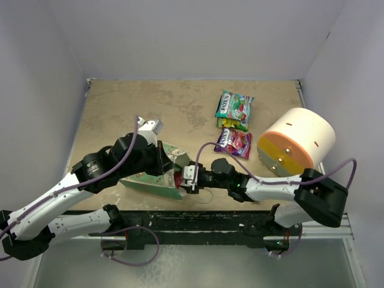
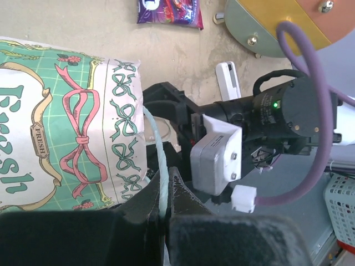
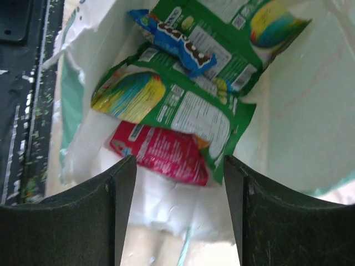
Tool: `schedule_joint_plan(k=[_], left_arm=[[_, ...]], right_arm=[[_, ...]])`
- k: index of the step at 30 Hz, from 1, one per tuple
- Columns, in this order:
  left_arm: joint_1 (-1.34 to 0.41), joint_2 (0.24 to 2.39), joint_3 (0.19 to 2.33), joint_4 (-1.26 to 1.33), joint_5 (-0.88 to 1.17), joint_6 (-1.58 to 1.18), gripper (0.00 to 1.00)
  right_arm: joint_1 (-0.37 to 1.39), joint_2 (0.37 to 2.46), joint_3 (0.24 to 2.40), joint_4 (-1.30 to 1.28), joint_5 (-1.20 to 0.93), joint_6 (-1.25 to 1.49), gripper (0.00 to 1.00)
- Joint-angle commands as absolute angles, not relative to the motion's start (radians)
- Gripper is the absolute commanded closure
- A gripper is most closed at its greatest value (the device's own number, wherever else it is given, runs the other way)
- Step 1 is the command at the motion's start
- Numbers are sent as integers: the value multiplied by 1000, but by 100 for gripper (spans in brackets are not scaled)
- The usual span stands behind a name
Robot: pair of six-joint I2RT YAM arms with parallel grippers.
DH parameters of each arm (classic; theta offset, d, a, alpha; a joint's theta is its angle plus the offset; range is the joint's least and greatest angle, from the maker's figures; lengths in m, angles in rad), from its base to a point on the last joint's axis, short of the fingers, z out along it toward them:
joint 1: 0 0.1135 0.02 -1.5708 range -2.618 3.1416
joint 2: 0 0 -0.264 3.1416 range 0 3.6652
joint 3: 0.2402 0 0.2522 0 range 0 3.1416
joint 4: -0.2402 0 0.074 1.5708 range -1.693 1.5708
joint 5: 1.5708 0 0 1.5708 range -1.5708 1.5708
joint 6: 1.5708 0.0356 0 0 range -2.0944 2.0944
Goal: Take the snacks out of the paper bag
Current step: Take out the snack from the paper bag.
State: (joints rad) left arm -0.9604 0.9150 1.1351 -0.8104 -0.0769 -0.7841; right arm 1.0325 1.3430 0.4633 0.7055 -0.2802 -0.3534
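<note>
Left gripper [image 2: 166, 221] clamped paper bag [image 2: 66, 122] string [image 2: 157, 144]; right gripper [image 3: 178, 166] gaped empty at mouth, snacks [image 3: 183, 105] inside; 3 packets [image 1: 234, 111] at 2 o'clock.

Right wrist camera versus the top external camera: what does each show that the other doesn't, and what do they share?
Only the right wrist view looks inside the paper bag: green packets, a red packet and a small blue wrapper lie in it. Only the top external view shows packets already out on the table, two green ones and a purple one, plus the cream cylinder and the left arm at the bag. Both show the bag and the right gripper, open, at its mouth.
</note>
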Motion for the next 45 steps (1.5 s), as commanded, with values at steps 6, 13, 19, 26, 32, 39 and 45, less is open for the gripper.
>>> schedule_joint_plan(k=[6, 13, 19, 26, 32, 39, 45], left_arm=[[-959, 887, 1223, -865, -139, -777, 100], [-958, 879, 1255, -908, -165, -778, 100], [-958, 875, 1272, -928, -175, -787, 100], [-959, 880, 1275, -920, -153, -799, 100], [-958, 875, 1293, -937, -168, -799, 100], [-958, 851, 1289, -941, -199, -811, 100], [-958, 828, 1278, -957, -278, -849, 100]], right_arm=[[1042, 1518, 652, 797, -333, -657, 34], [1041, 1549, 684, 648, -428, -828, 33], [1045, 1584, 707, 617, -419, -870, 36], [1061, 1684, 796, 626, -369, -894, 41], [1064, 1728, 865, 557, -361, -906, 57], [1066, 1637, 875, 463, -369, -841, 99], [1072, 1483, 839, 392, -394, -711, 100]])
